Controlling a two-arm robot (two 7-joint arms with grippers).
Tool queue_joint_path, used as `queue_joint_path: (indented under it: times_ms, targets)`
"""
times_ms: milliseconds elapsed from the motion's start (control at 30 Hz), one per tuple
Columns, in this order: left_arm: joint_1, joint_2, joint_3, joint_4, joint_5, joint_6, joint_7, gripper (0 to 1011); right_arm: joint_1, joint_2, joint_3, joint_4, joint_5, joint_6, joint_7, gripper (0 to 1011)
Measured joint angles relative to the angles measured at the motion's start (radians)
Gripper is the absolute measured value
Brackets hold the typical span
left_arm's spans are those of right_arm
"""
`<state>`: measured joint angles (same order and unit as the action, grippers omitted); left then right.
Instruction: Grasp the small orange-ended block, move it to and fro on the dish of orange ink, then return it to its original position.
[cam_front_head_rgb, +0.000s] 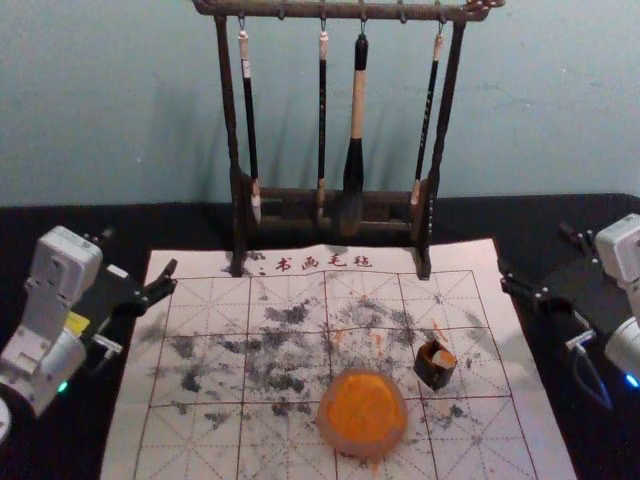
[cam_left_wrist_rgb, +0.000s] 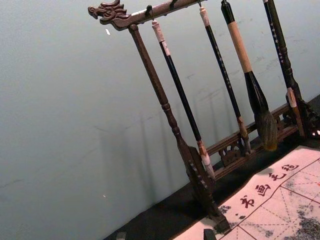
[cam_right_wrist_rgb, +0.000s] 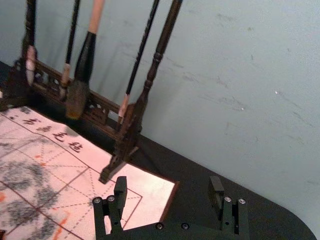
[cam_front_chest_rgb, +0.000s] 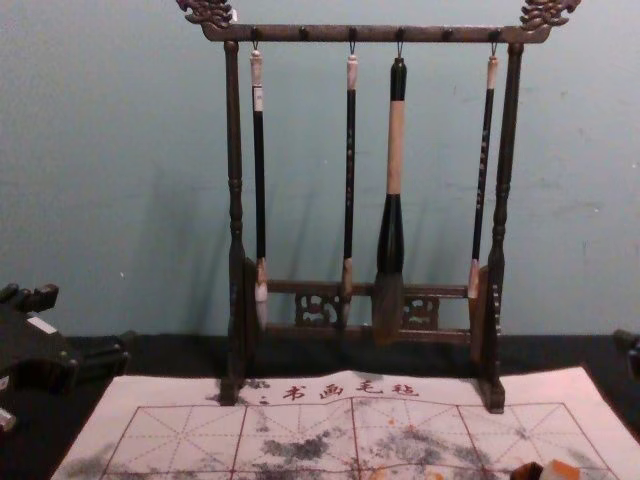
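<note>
Tabletop (cam_front_head_rgb: 150, 222): dark, and it carries the pale, ink-stained mat (cam_front_head_rgb: 125, 445) and the wooden rack (cam_front_head_rgb: 229, 100) with hanging brushes (cam_front_head_rgb: 357, 100) at the far side.

Left claw (cam_left_wrist_rgb: 165, 234) hangs by the mat's left edge, tips apart, nothing between them; probably the idle one. Right claw (cam_right_wrist_rgb: 168, 186) hangs by the right edge, likewise spread and with nothing in its grip.

Step in hand, by my reading: the approach, before any grasp. The block sits right of the mat's middle, so the right claw seems the likelier worker. Next move calls for bringing it inward, lowering it over the block and closing gently, without tipping the box.

Dish of orange ink (cam_front_head_rgb: 362, 408): round, flat on the mat, near side.

Small dark box (cam_front_head_rgb: 434, 372): beyond the dish and to its right, near but apart.

Orange-ended block (cam_front_head_rgb: 443, 358): appears to stand in that box. Orange end points up; long axis looks steep, leaning somewhat rightward. Lower part hidden, exact tilt cannot be told.
</note>
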<state>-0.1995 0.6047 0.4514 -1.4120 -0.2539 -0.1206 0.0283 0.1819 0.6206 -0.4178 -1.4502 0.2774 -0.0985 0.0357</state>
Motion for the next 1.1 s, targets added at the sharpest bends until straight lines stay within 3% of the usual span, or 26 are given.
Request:
queue_joint_path:
  times_ms: [167, 367, 533, 767, 1100]
  targets:
    - [0.000, 0.000, 0.000, 0.000, 0.000, 0.000, 0.000, 1001, -0.026, 0.031, 0.024, -0.045, 0.028, 0.001, 0.052, 1003]
    - [0.000, 0.000, 0.000, 0.000, 0.000, 0.000, 0.000, 1001, -0.092, 0.100, 0.058, -0.132, 0.070, -0.005, 0.147, 1003]
    - [0.000, 0.000, 0.000, 0.000, 0.000, 0.000, 0.000, 1001, -0.143, 0.131, 0.069, -0.176, 0.085, -0.026, 0.203, 1003]
    - [0.000, 0.000, 0.000, 0.000, 0.000, 0.000, 0.000, 1001, -0.186, 0.139, 0.065, -0.195, 0.102, -0.075, 0.284, 1003]
    - [0.000, 0.000, 0.000, 0.000, 0.000, 0.000, 0.000, 1001, -0.190, 0.132, 0.041, -0.173, 0.108, -0.108, 0.389, 1003]
